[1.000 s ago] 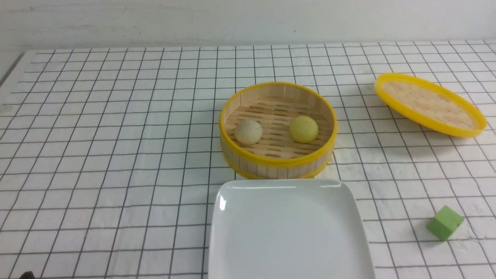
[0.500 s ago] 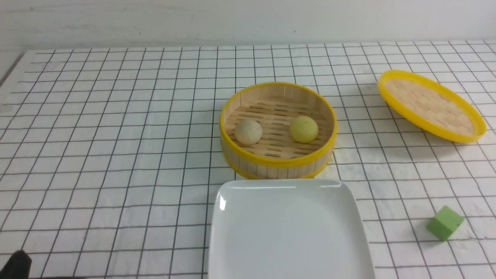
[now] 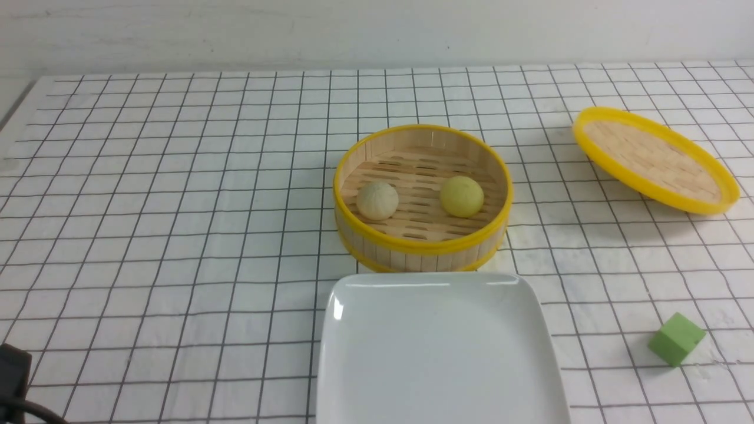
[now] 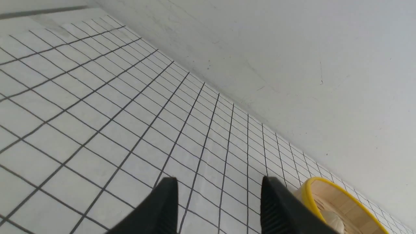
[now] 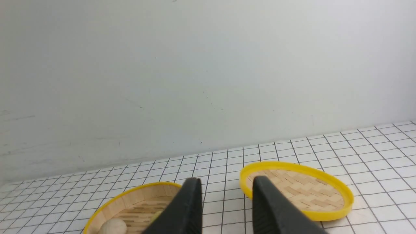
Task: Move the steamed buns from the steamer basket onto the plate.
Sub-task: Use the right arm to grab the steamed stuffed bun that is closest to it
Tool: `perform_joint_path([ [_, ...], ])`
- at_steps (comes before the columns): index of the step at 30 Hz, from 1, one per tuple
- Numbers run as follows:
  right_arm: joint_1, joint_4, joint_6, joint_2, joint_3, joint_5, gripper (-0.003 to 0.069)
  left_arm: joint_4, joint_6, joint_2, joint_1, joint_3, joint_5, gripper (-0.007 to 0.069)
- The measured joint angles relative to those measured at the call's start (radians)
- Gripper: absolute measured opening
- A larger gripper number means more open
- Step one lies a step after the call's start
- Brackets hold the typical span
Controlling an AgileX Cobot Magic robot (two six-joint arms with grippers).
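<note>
The steamer basket (image 3: 421, 244) stands at the table's middle. In it lie a pale beige bun (image 3: 377, 200) on the left and a yellow bun (image 3: 462, 196) on the right. The white plate (image 3: 442, 353), with nothing on it, lies just in front of the basket. My left gripper (image 4: 221, 180) is open and holds nothing. It hangs over bare cloth, well to the left of the basket (image 4: 328, 198), where the beige bun (image 4: 331, 224) peeks out. My right gripper (image 5: 226, 180) is also open and holds nothing, and it stands back from the basket (image 5: 136, 198).
The shallow woven lid (image 3: 654, 159) lies at the far right, inner side up, and shows behind my right gripper's fingers as well (image 5: 302, 188). A green cube (image 3: 676, 338) sits at the front right. A black part of my left arm (image 3: 12, 377) shows at the bottom left corner.
A black part of my left arm has risen into the front view's bottom left corner. The lid has shifted slightly and settled. Buns, basket and plate have not moved.
</note>
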Motion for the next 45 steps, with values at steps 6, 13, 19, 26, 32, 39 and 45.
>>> perform_joint_path([
  [6, 0.005, 0.014, -0.097, 0.063, -0.008, 0.054, 0.0239, -0.008, 0.051, 0.000, 0.000, -0.043, 0.164, 0.0370],
  [13, 0.017, 0.057, -0.237, 0.282, -0.108, 0.062, 0.0239, -0.117, 0.196, 0.000, 0.000, -0.208, 0.206, 0.0377],
  [19, 0.017, 0.234, -0.447, 0.559, -0.263, 0.125, 0.0239, -0.147, 0.356, 0.002, 0.000, -0.350, 0.287, 0.0377],
  [26, 0.018, 0.421, -0.648, 0.935, -0.454, 0.376, 0.0239, -0.224, 0.487, 0.161, 0.000, -0.426, 0.405, 0.0377],
  [32, 0.026, 0.475, -0.730, 1.323, -0.731, 0.553, 0.0239, -0.477, 0.773, 0.331, 0.000, -0.482, 0.441, 0.0377],
  [39, 0.171, 0.333, -0.699, 1.671, -1.058, 0.559, 0.0282, -0.763, 1.095, 0.518, 0.000, -0.511, 0.563, 0.0377],
  [45, 0.370, 0.102, -0.590, 1.966, -1.329, 0.566, 0.0344, -0.828, 1.266, 0.662, 0.000, -0.511, 0.623, 0.0377],
])
